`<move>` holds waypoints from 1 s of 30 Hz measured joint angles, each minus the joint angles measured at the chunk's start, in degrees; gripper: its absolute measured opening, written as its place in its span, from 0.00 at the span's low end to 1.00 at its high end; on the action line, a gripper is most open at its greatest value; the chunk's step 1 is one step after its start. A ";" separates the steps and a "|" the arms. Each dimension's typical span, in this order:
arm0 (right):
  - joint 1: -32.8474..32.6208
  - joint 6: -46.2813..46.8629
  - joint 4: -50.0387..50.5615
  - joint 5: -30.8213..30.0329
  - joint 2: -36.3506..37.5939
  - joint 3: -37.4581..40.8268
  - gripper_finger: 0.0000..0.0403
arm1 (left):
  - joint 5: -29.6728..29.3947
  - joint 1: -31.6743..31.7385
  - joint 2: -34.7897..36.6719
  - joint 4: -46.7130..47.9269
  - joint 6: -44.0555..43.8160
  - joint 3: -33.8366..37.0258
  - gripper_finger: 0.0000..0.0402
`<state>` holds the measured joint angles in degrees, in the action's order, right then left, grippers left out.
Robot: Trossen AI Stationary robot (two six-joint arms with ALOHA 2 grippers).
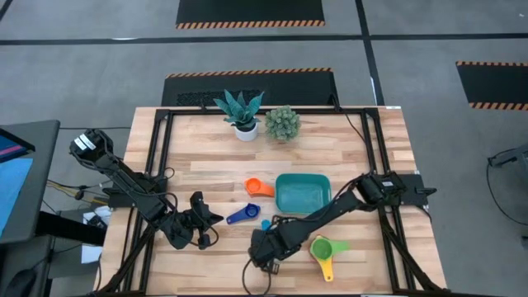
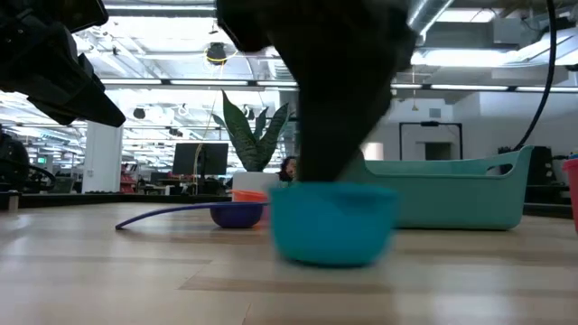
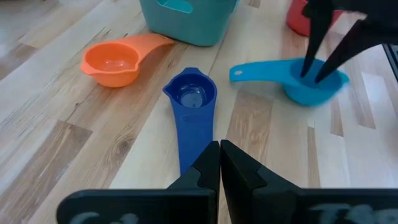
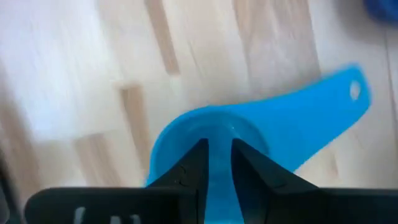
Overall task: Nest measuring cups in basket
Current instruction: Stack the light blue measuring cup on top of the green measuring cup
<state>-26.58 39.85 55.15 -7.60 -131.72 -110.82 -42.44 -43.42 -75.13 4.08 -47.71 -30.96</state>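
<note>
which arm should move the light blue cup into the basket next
Right. The right gripper is already at the light blue cup, fingers over its rim, near the basket. The left gripper is shut, near the dark blue cup.

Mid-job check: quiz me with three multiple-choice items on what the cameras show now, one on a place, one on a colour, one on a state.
1. Where is the orange cup?
A on the table beside the basket
B inside the basket
C in the left hand

2. What colour is the cup under the right hand?
A yellow
B orange
C light blue

3. The left hand is:
A wide open
B shut and empty
C shut on the orange cup

Answers:
1 A, the high view shows it on the wood just outside the basket wall.
2 C, its fingers are apart inside the light blue cup's bowl.
3 B, its fingers meet with nothing between them.
</note>
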 joint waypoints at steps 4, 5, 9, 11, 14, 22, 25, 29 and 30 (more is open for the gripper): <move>0.01 -2.96 2.15 -0.38 0.00 -2.95 0.23 | 0.00 0.02 0.00 -0.01 -0.39 0.00 0.00; 0.01 -3.65 2.51 -0.43 0.00 -3.33 0.23 | 0.00 0.00 0.00 0.00 -0.39 0.00 0.00; -0.30 -5.67 2.89 -0.63 -0.02 -3.55 0.23 | 0.00 0.02 0.00 0.05 -0.34 0.00 0.00; -0.44 -5.88 2.85 -1.83 -0.02 -3.55 0.23 | 0.00 0.00 0.00 0.07 -0.34 0.00 0.00; -0.47 -6.19 2.45 -5.08 -0.02 -3.55 0.23 | 0.00 0.01 0.00 0.07 -0.31 0.00 0.00; 0.56 -14.32 -3.86 -6.99 -0.50 -3.57 0.23 | 0.00 0.00 0.00 0.08 -0.17 0.00 0.00; 0.94 -14.86 -3.34 -5.75 -0.87 -3.27 0.26 | 0.02 0.01 0.00 0.08 -0.15 0.00 0.00; 1.60 -14.90 -3.38 -5.75 -0.76 -2.56 0.31 | 0.02 0.01 0.02 0.11 -0.15 0.00 0.00; 1.69 -14.90 -3.20 -5.57 -0.76 -2.32 0.33 | 0.02 0.00 0.02 0.15 -0.15 0.00 0.00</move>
<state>-24.89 24.95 51.94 -13.17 -132.49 -113.13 -42.41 -43.42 -75.11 4.23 -47.86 -30.96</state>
